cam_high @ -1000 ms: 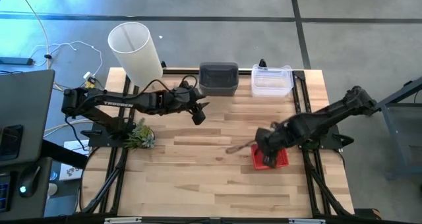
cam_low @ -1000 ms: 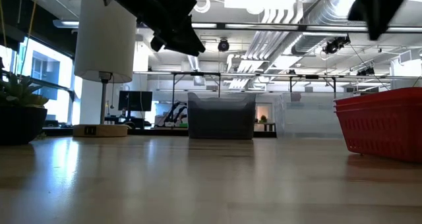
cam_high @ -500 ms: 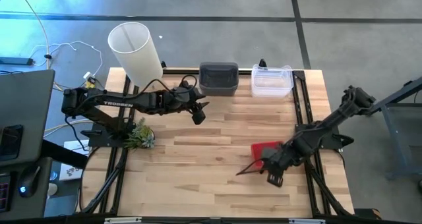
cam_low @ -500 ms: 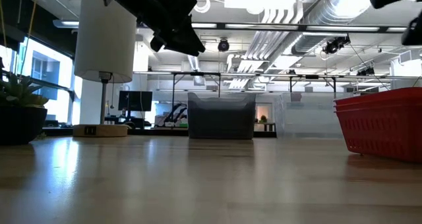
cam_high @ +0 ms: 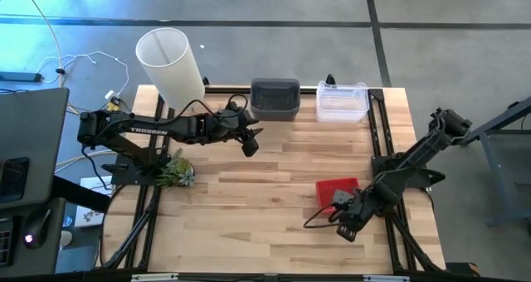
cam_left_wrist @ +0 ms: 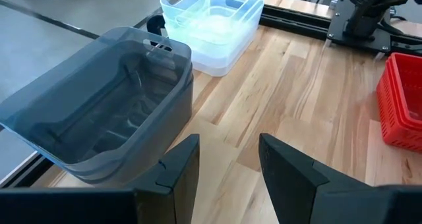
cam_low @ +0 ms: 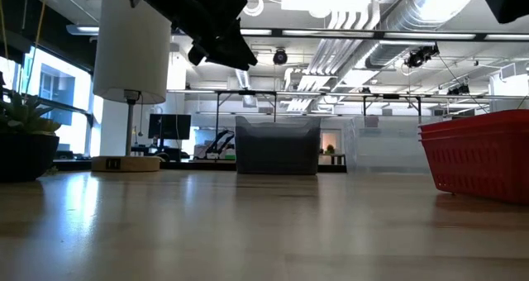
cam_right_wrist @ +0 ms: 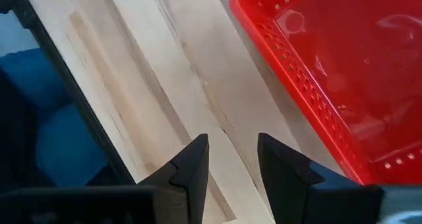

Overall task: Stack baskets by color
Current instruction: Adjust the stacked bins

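High view: wooden plank table (cam_high: 249, 207), pale butcher-block grain, black frame rails at sides. Dark grey baskets (cam_high: 275, 98) stacked at upper centre, smooth solid walls, rectangular with rounded corners. Clear baskets (cam_high: 342, 101) just beside them to the right, translucent plastic, nested. Red baskets (cam_high: 336, 192) at lower right of centre, mesh walls, rectangular, nested on the wood. White lamp (cam_high: 170, 64) upper left, tall smooth cylinder. Green plant (cam_high: 175, 172) at left edge, spiky leaves.

Left gripper (cam_high: 249, 144) above centre-left of frame, just left of and below grey stack, fingers (cam_left_wrist: 177, 168) parted, nothing between; wrist view looks down into hollow grey basket (cam_left_wrist: 99, 112), clear baskets (cam_left_wrist: 214, 20) beyond it, red mesh corner (cam_left_wrist: 402, 99) at right edge.

Right gripper (cam_high: 346, 224) lower right of frame, just below red stack, apart from it, fingers (cam_right_wrist: 191, 165) spread over bare wood, empty; red mesh wall (cam_right_wrist: 310, 72) at upper right of wrist frame.

Low view: red stack (cam_low: 479, 153) at right, grey stack (cam_low: 277, 145) centre, lamp (cam_low: 131, 58) left.
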Robot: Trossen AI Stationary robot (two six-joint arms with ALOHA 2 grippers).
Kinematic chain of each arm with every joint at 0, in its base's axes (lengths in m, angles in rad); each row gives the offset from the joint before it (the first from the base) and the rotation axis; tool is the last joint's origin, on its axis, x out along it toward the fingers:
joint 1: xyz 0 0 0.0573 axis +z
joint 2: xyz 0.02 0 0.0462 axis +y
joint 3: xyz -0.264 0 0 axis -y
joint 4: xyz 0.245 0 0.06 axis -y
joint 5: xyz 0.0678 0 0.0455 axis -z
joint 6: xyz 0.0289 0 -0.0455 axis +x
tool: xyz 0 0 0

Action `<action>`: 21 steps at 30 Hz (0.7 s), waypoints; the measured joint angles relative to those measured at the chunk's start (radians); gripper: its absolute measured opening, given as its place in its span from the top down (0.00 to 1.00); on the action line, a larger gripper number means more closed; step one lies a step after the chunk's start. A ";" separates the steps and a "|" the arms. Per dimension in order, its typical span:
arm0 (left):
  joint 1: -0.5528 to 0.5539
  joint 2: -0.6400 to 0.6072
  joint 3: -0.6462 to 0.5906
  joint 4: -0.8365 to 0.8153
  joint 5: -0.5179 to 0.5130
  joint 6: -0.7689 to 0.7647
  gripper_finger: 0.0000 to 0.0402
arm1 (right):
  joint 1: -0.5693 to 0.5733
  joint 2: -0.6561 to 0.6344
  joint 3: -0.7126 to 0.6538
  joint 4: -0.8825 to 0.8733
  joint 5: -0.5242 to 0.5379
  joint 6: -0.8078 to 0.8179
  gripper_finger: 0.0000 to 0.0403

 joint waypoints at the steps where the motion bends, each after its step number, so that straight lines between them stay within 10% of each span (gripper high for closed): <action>1: 0.000 0.000 0.000 0.000 0.000 0.000 0.64 | 0.000 0.000 -0.005 -0.004 0.000 0.013 0.71; 21: 0.000 0.000 0.000 0.000 0.000 0.024 0.64 | -0.119 0.000 -0.124 0.086 0.063 0.016 0.71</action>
